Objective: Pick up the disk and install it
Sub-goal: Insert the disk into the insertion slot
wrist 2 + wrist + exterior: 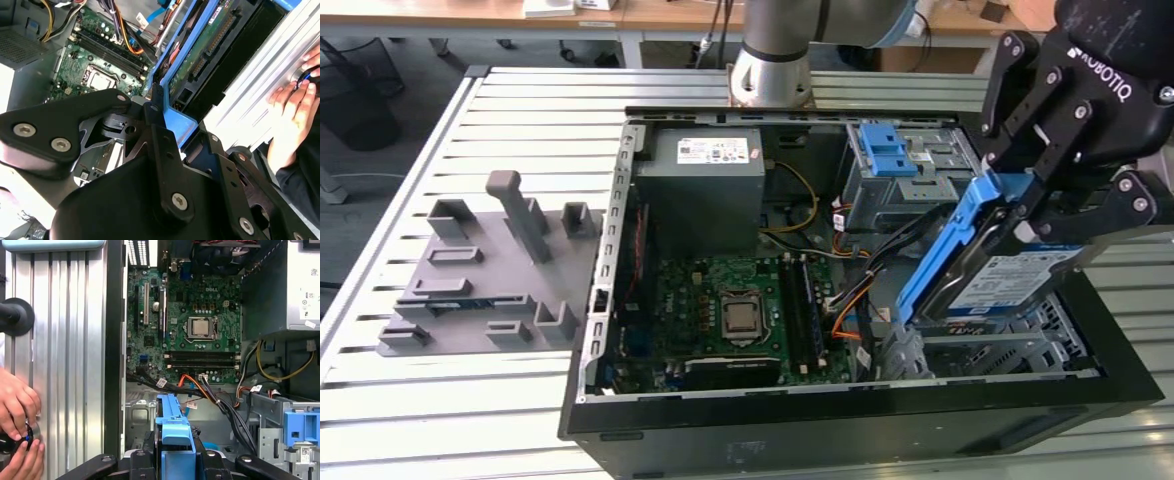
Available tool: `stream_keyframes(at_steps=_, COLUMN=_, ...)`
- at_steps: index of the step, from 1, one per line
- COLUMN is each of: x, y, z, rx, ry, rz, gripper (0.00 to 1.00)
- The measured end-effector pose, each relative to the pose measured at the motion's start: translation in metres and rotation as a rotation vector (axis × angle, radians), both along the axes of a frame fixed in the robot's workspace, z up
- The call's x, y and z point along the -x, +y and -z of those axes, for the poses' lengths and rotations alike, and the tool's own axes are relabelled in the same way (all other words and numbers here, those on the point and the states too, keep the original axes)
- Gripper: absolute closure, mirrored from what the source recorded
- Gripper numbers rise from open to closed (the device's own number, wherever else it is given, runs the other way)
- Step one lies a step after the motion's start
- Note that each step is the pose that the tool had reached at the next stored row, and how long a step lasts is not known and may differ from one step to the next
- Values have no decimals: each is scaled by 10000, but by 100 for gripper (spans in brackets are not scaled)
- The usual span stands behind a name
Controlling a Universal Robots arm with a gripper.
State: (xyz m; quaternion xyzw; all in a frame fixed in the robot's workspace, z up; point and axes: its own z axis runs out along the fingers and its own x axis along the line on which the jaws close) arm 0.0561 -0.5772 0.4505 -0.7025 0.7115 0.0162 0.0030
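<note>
The gripper covers the upper end of the disk, and a person's hand runs off the edge

arm: base column upright at the table's far edge, upper link reaching toward the exterior view's right
gripper: black, pointing straight down
fingers: clamped on the disk, holding it tilted on edge
</note>
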Motion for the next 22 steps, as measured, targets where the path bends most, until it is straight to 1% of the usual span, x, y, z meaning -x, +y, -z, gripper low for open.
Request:
stream_keyframes(at_steps=5, x=-84, y=-1, z=16, rx=2, ry=0, rz=-1, gripper=63)
stream_keyframes(at_steps=10, x=-133, y=-1, z=27, rx=3, ry=0, rz=-1, gripper=63)
stream_keyframes(at_steps=16, x=-148, y=-1, z=31, rx=1, ry=0, rz=-1, gripper=63)
stream_keyframes(at_steps=22, x=-174, y=1, z=51, rx=2, ry=0, rz=3, gripper=63)
